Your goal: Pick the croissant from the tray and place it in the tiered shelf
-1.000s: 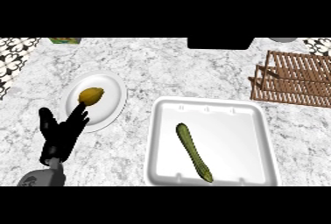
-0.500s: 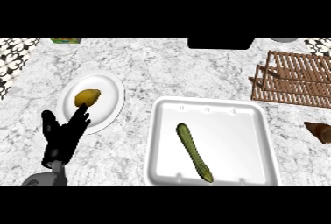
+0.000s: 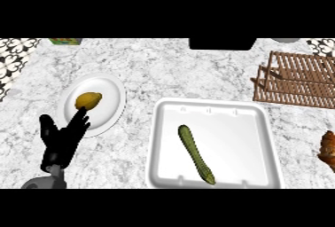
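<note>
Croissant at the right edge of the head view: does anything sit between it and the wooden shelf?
Nothing visible does. The croissant shows at the view's right edge, and only bare counter lies between it and the wooden shelf farther back. The white tray sits to its left, off that path.

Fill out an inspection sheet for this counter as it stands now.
Surface: marble counter, no spills seen.
Job's things: croissant off the tray, at the view's right edge; shelf at upper right, nothing seen on it.
Clutter: cucumber lying in the tray; lemon on a plate.
Hands: left robot hand open, resting by the plate; right robot hand not seen.
Cables: nothing seen.
Surroundings: patterned tiles at upper left.
</note>
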